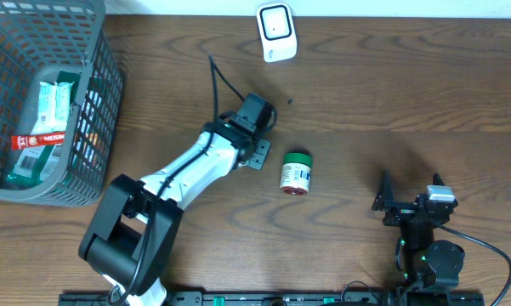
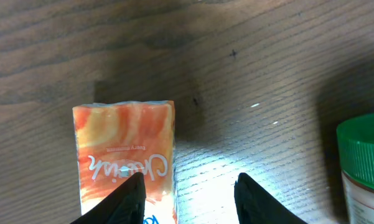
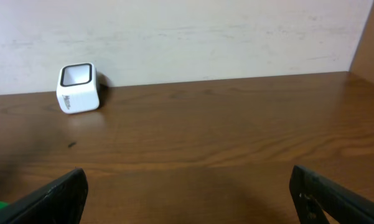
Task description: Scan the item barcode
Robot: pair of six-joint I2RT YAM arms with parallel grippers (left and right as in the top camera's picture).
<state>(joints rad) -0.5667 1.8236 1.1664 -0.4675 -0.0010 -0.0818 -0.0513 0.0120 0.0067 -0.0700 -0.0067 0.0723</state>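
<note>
An orange packet point(image 2: 124, 146) with white script lies flat on the wooden table in the left wrist view; the arm hides it from overhead. My left gripper point(image 2: 190, 182) point(image 1: 257, 155) hovers low over it, jaws partly apart. The left finger overlaps the packet and the right finger is over bare wood, so nothing is pinched. A green-capped jar point(image 1: 296, 172) point(image 2: 364, 168) lies just to the right. The white scanner point(image 1: 276, 32) point(image 3: 78, 88) stands at the table's far edge. My right gripper point(image 1: 408, 197) point(image 3: 190, 186) rests wide open at the near right, with nothing in it.
A grey mesh basket point(image 1: 98, 102) at the far left holds several packets. A black cable point(image 1: 221, 81) runs from the left arm toward the back. A wall rises behind the scanner.
</note>
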